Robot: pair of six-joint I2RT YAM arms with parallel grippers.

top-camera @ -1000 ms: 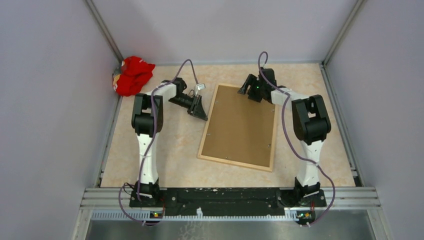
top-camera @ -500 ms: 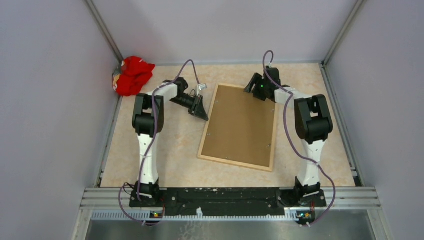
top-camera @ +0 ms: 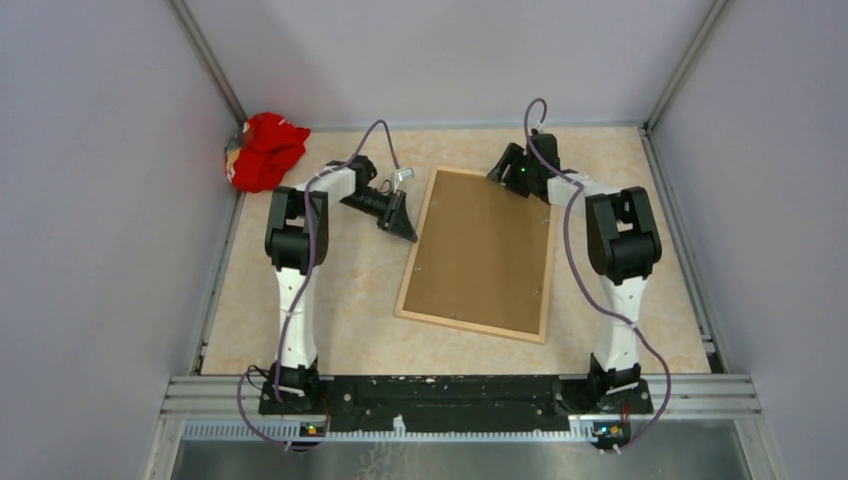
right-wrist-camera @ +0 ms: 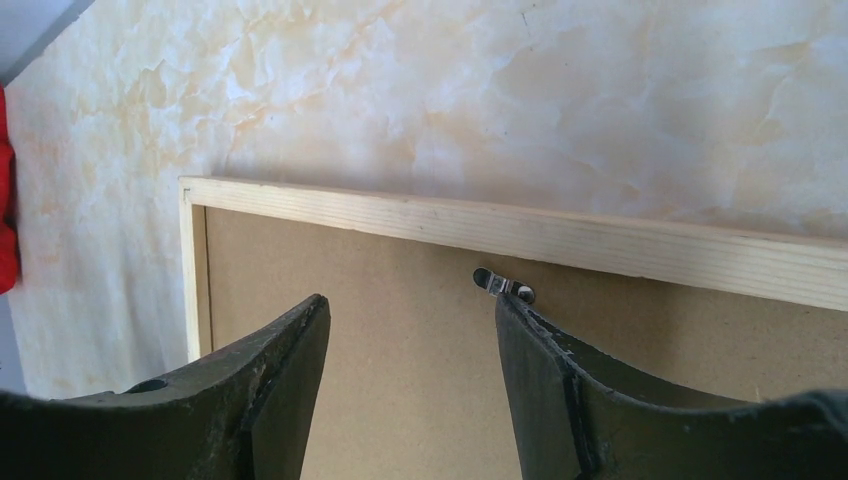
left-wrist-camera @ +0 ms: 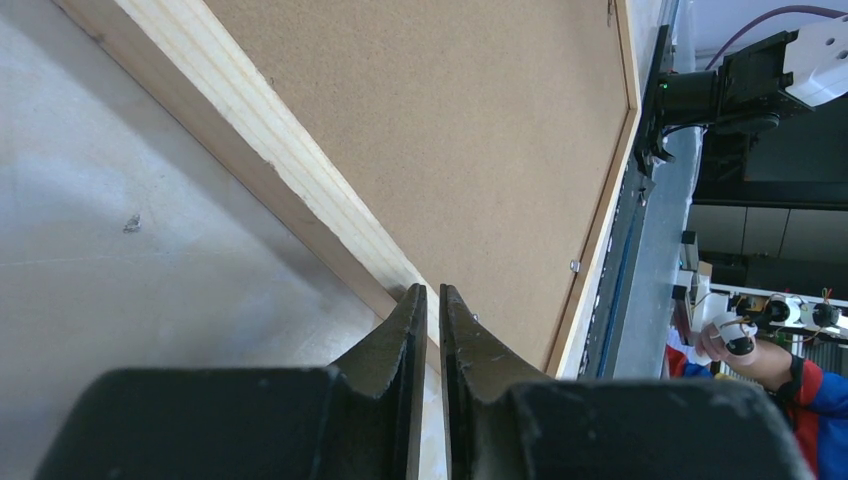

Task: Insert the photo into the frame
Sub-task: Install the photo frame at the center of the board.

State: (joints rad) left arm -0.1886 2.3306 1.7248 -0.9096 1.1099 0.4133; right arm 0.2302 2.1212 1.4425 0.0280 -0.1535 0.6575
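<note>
From the overhead camera I have the frame (top-camera: 470, 326) lying flat around the middle of the desk (top-camera: 340, 300). It is a little askew, so its long sides lean to the right as they run toward the far edge. It is face down: the brown backing board (top-camera: 485, 250) fills it and faces up at me, and whatever sits under that board is hidden from me.

My left gripper (left-wrist-camera: 432, 295) is down at the frame's left long rail, about halfway along it. On its wrist camera the two fingers (left-wrist-camera: 385, 340) are all but clenched, with only a thin slit between them and nothing caught in it. The tips sit right at the outer edge of the pale wood rail, though I cannot tell whether they touch it.

My right gripper (right-wrist-camera: 410, 305) hangs over the far end of the frame, nearer the desk's far edge. It is released, jaws wide apart, with bare backing board showing between them and nothing held. A small metal clip (right-wrist-camera: 503, 286) sits on the board just inside the far short rail, right beside the tip of one finger (right-wrist-camera: 540, 360). Whether the tips rest on the board I cannot tell.

A red cloth (top-camera: 265, 150) is bunched in the desk's far left corner, well apart from the frame
</note>
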